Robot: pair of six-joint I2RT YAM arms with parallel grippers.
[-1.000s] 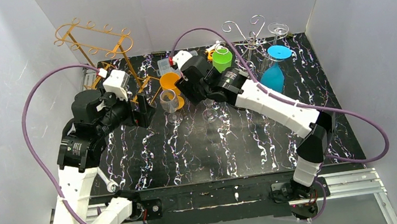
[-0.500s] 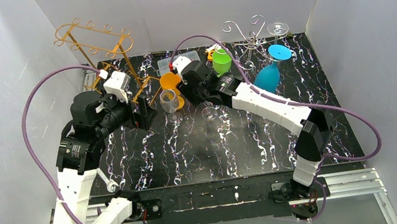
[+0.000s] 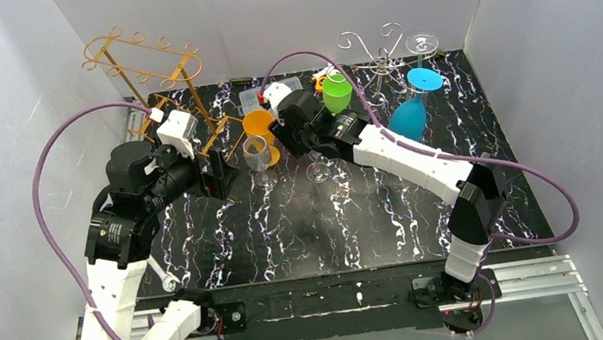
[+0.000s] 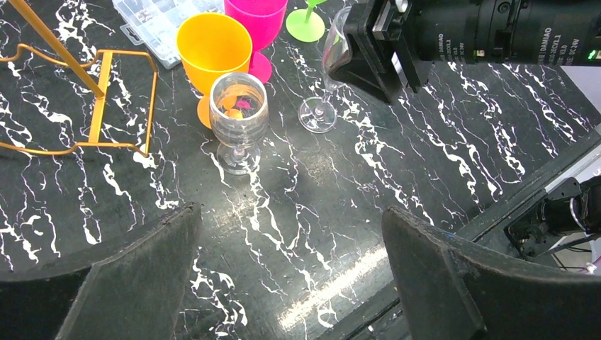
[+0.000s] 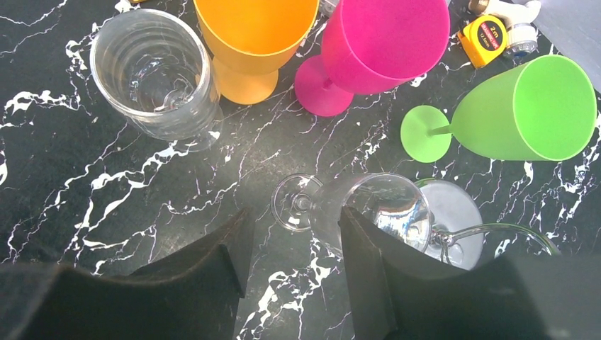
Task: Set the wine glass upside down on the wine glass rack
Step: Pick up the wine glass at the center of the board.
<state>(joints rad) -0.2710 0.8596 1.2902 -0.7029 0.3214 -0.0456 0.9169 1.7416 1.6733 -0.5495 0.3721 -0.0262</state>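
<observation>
Gold rack (image 4: pixel 104 92) at back left of table (image 3: pixel 305 230), its foot frame flat on the marble.

Left end effector (image 4: pixel 290 211) just right of that frame, high over the table. Fingers spread wide, nothing between them.

Ribbed clear glass (image 4: pixel 239 113) upright ahead of it. Orange cup (image 4: pixel 212 46) close behind the glass; contact not clear. Pink cup (image 5: pixel 386 42) just right of the orange one.

Right end effector (image 5: pixel 294 234) reaching in from the right, at mid-table. Fingers apart, not closed on anything.

Wine glass (image 5: pixel 375 205), clear, upright, foot on the table, right of the ribbed glass. From the right wrist, its foot shows in the gap between the fingers and its bowl sits against one finger; contact cannot be told.

Green cup (image 5: pixel 528 110) behind the wine glass.

Silver rack (image 3: pixel 380 61) at back right, well apart from the wine glass. Blue glass (image 3: pixel 409 118) in front of it.
</observation>
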